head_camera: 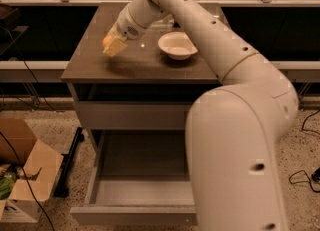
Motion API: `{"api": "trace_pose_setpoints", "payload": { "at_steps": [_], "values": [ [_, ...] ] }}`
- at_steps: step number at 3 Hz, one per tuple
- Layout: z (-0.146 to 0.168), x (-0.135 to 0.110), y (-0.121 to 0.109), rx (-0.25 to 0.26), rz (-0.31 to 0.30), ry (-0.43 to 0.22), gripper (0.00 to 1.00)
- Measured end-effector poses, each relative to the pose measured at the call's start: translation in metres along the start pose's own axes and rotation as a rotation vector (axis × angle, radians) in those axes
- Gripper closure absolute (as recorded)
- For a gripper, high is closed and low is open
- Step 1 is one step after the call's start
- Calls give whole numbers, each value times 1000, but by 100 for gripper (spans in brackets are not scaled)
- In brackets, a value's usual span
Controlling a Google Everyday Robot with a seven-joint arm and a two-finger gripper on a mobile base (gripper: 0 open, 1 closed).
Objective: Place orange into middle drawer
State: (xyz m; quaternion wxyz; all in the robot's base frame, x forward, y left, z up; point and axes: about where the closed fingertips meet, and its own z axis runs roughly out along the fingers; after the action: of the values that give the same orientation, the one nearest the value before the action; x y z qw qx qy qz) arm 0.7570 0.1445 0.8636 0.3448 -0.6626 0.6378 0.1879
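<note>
The glossy cream-white arm (210, 30) of fat rounded segments, dotted with small dark screw holes, tapers to a pale yellow gripper (114, 45) over the left of the cabinet top (150, 66).

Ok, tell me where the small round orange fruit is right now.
In the camera view the small round orange fruit is at the gripper, over the left of the brown cabinet top, left of the round white bowl.

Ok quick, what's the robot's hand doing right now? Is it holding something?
The gripper: closed on the orange, held above the cabinet top, left of the white bowl.
</note>
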Motion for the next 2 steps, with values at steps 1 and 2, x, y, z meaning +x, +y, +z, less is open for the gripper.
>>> {"api": "trace_pose_setpoints", "payload": {
  "at_steps": [1, 2],
  "values": [
    [-59, -22, 26, 87, -28, -35, 100],
    [-107, -30, 68, 142, -4, -81, 100]
  ]
}}
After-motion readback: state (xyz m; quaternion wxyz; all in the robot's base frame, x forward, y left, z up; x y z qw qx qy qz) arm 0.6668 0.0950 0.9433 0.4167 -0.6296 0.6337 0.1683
